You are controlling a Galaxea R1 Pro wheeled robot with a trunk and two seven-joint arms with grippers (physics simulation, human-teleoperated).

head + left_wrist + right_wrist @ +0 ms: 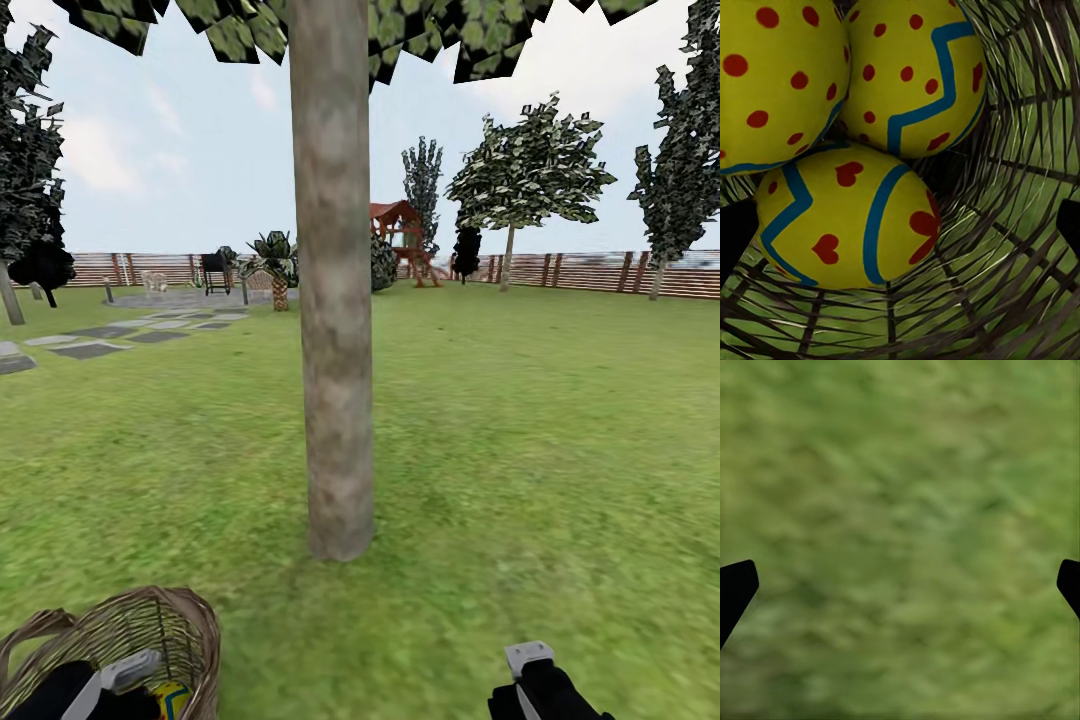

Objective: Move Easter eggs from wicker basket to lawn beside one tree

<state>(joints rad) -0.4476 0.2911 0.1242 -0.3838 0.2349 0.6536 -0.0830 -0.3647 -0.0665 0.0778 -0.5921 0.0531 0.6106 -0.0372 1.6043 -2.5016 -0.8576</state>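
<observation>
Left wrist view looks straight down into the wicker basket (1020, 150), where all three Easter eggs (847, 217) lie bunched at the bottom, touching one another. The nearest egg sits between the two dark fingertips (735, 232) of the left claw (900, 225), which are spread wide at the frame's edges and hold nothing. The sound way to take it, I judge, is to lower straight onto this nearest egg, centre its broad middle between the pads, and close gently: the shell is round and smooth and could squirt sideways against its neighbours. Lift vertically so the claw clears the woven wall and the loop handle.

In the head view the left arm reaches down into the basket at the lower left corner, its white and black wrist inside the rim, a patch of painted egg showing beside it. The right claw (530, 665) hangs low at the lower right; its wrist camera shows its tips wide apart over bare lawn (900, 510), empty.

Just beyond the basket stands the tree (335, 350), its thick mottled trunk rising from the grass, a near drop spot. Farther off lie grey paving slabs (90, 348), a red play frame (400, 235) and the slatted fence (600, 270).
</observation>
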